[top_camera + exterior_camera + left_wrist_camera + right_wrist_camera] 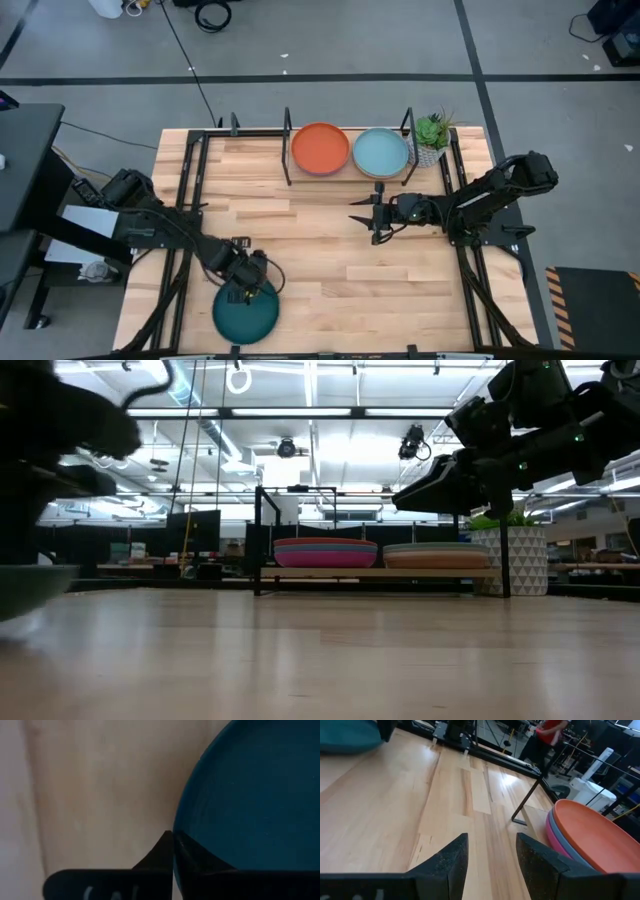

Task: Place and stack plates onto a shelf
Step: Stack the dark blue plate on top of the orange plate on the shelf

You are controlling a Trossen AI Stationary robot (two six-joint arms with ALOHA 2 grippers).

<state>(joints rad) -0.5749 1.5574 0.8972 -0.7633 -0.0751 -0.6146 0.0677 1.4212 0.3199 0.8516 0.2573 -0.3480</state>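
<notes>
A dark teal plate [246, 316] lies near the table's near edge, left of centre, and fills the right part of the left wrist view [255, 790]. My left gripper [239, 289] is shut on its far rim. The shelf [345, 172] stands at the far edge. It carries one stack topped by an orange plate [320, 147] and another topped by a light teal plate [380, 151]. In the low view a magenta plate [325, 557] shows within the orange stack. My right gripper [374, 216] hovers open in front of the shelf, touching nothing [492, 855]. My left gripper [173, 836] pinches the dark teal plate's rim [181, 827] on the side toward the shelf. One finger [197, 860] sits inside the plate and the other [152, 860] outside. The fingers come from above, pointing down. I cannot tell whether the plate is lifted clear of the table.
A potted plant [431, 133] in a white patterned pot stands at the shelf's right end. Black metal posts [288, 145] rise from the shelf. Bare wooden tabletop [320, 270] lies between the teal plate and the shelf. A person in red [551, 730] stands beyond the table.
</notes>
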